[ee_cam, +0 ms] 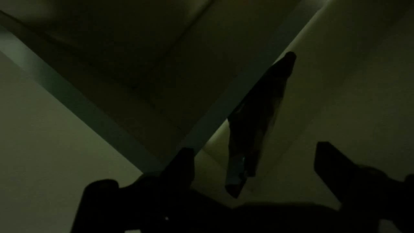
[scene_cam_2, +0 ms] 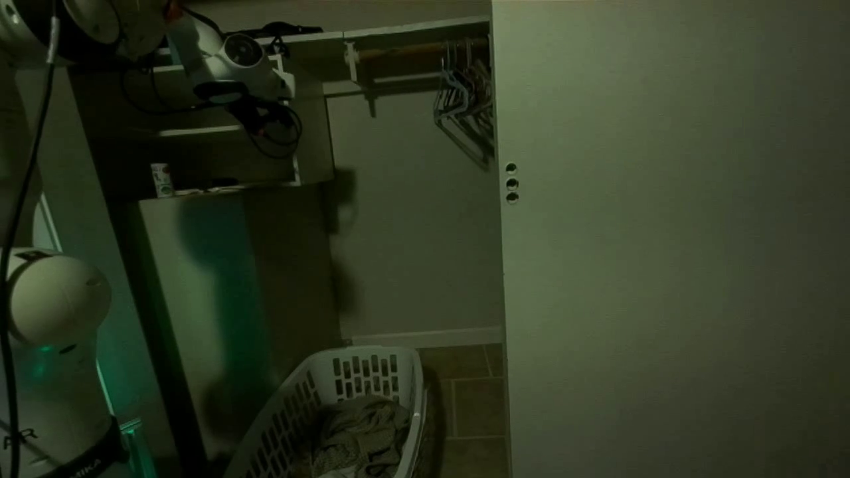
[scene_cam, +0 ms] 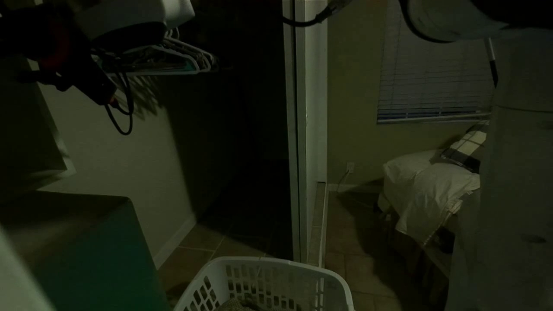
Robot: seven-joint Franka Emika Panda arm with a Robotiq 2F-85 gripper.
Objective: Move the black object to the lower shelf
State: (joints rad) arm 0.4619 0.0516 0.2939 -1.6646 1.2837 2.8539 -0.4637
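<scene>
In the wrist view a long black object (ee_cam: 252, 126) lies slanted on a pale surface, partly cut off by a shelf edge. My gripper (ee_cam: 255, 149) is open, with one dark finger on either side of the object's near end and apart from it. In an exterior view a black object (scene_cam_2: 285, 28) lies on the top shelf (scene_cam_2: 312, 48); it looks like the same one, but I cannot be sure. The lower shelf (scene_cam_2: 265, 185) also shows there. The arm's wrist is in front of the cabinet, and the fingers are hidden there.
A white can (scene_cam_2: 161, 180) and a small dark item (scene_cam_2: 222, 181) are on the lower shelf. Hangers (scene_cam_2: 461, 99) hang to the right. A laundry basket (scene_cam_2: 418, 398) stands below. A sliding door (scene_cam_2: 664, 232) borders the closet. Loose cables loop from the wrist. The scene is dark.
</scene>
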